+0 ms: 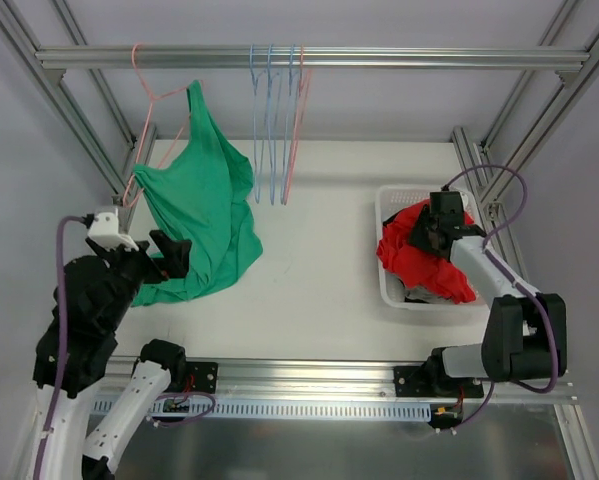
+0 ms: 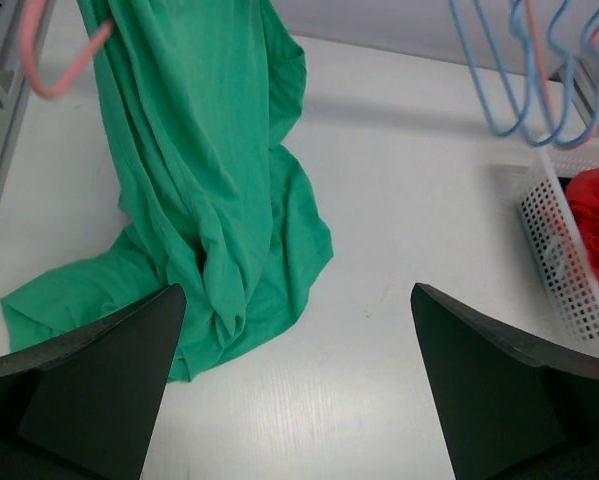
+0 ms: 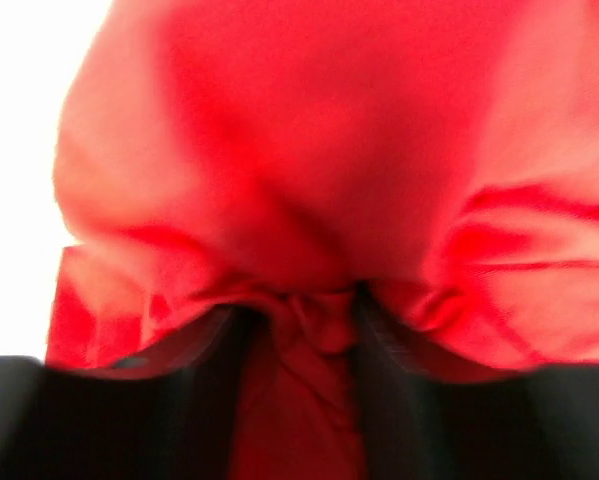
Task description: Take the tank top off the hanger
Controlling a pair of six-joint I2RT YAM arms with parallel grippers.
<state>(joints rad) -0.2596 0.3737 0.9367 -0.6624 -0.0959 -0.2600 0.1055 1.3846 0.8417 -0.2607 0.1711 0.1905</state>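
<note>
Green tank top hangs off the pink hanger, hem pooled on the table below it. Left jaws gape wide beside that hem; right jaws, far from the hanger, are letting go of red cloth.

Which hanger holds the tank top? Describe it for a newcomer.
Start at the metal rail across the back. The pink hanger hangs alone near its left end, green tank top trailing from it; the other hangers bunch mid-rail, bare.
</note>
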